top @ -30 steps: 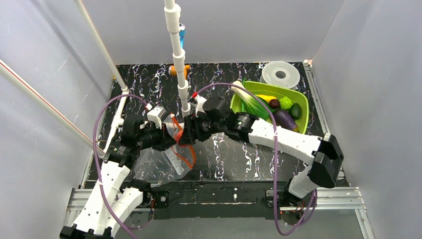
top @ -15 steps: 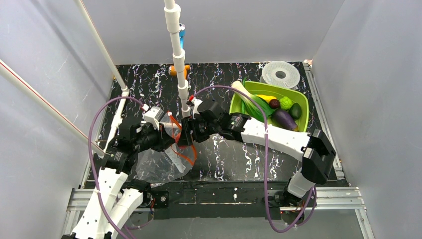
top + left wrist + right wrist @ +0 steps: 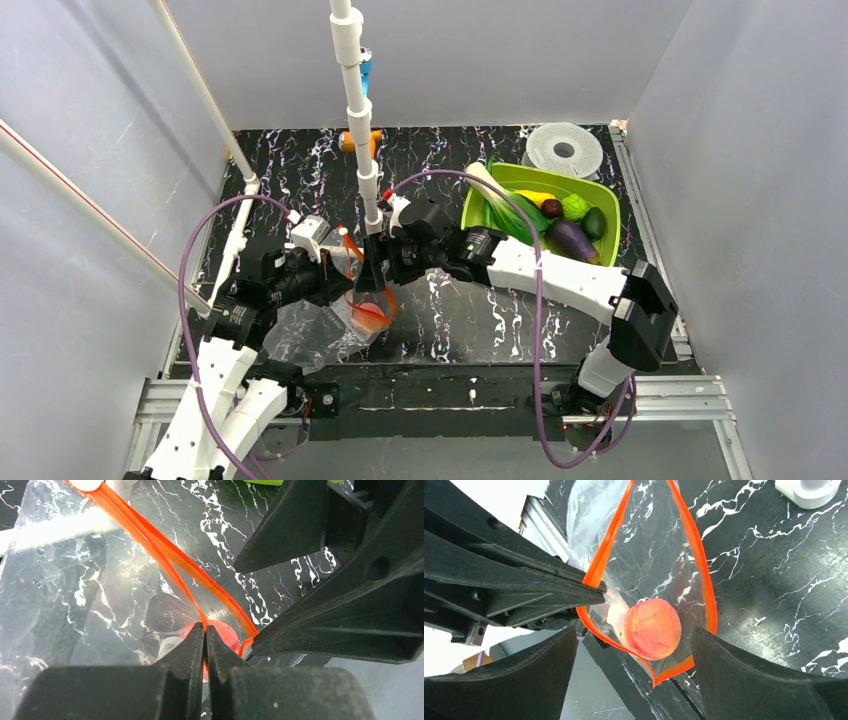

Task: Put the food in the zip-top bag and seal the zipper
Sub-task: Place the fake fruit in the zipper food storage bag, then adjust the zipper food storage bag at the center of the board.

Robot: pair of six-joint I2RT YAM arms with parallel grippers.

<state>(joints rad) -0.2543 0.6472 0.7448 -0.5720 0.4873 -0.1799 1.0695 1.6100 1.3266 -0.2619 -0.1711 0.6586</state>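
One piece of food, the orange-red peach [image 3: 651,628], is already inside the clear bag [image 3: 649,555]. It lies low in the bag, between the spread right fingers [image 3: 374,272] and just beyond the tips of the left fingers [image 3: 205,635]. The left fingers are clenched on one lip of the red-orange zipper strip [image 3: 696,555], holding that side up so the mouth gapes in a long loop. The other lip hangs free. The right fingers are released and grasp nothing; they hang over the open mouth. The bag's lower part rests on the dark worktop [image 3: 470,320].

The step in hand looks like the close of the first drop, with the peach delivered and the right arm free to go. Well away behind the right fingers sits the green tray [image 3: 610,215] with the rest: a yellow piece [image 3: 533,197], a plum [image 3: 551,208], a leafy ball [image 3: 574,206], an avocado [image 3: 594,222] and a purple eggplant [image 3: 572,238].

Next, I judge, the right fingers should lift clear without snagging the strip, cross to the tray and take one piece. The left fingers should hold their pinch meanwhile so the mouth is wide for it. Sealing is a long way off.
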